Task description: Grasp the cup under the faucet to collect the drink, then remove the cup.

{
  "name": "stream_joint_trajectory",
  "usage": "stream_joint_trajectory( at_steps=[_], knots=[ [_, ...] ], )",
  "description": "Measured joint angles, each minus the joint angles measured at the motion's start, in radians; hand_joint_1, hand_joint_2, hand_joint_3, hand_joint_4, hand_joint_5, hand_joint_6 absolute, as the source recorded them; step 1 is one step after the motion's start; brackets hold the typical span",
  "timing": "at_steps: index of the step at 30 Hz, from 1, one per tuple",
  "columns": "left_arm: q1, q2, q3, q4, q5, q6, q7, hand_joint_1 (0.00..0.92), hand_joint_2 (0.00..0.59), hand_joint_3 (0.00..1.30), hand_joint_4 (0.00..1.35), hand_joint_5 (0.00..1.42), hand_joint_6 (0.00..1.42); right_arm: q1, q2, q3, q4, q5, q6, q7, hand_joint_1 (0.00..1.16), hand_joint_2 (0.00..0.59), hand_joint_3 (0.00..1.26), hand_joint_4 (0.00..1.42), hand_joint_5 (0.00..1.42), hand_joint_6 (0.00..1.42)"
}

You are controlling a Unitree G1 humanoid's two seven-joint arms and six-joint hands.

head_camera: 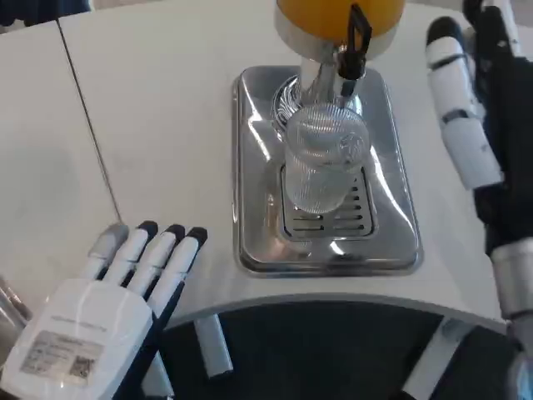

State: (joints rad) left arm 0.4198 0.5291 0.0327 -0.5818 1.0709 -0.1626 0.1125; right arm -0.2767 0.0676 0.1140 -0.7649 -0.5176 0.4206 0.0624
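Observation:
A clear ribbed cup (pixel 323 165) stands upright on the drip grate of the shiny metal dispenser base (pixel 254 167), under the black faucet (pixel 356 43). The tank of orange drink (pixel 333 15) sits at the top edge. No liquid shows in the cup. My right hand (pixel 470 117) hovers to the right of the base, fingers extended and apart, clear of the cup. At the table's near edge on the left, my left hand (pixel 108 312) hovers with fingers stretched out, holding nothing.
The white table (pixel 166 108) has a thin dark seam (pixel 87 125) running down its left part. Its curved front edge runs just below the dispenser base, with a dark floor and white frame bars (pixel 212 343) beneath.

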Motion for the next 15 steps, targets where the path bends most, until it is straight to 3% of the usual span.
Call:
stream_joint_trajectory(
  at_steps=[7,15],
  knots=[
    [0.0,0.0,0.004,0.0,-0.001,-0.002,-0.003,0.061,0.058,0.0,0.0,0.0,0.0,-0.074,0.002,-0.028,0.077,0.063,0.005,-0.007,0.03,0.549,0.0,0.0,0.0,0.0],
    [-0.002,-0.009,0.004,0.002,-0.001,-0.001,-0.01,0.061,0.058,0.0,0.0,0.0,0.0,-0.102,0.0,0.012,0.098,0.133,0.03,0.009,0.03,0.557,0.0,0.0,0.0,0.0]
  ],
)
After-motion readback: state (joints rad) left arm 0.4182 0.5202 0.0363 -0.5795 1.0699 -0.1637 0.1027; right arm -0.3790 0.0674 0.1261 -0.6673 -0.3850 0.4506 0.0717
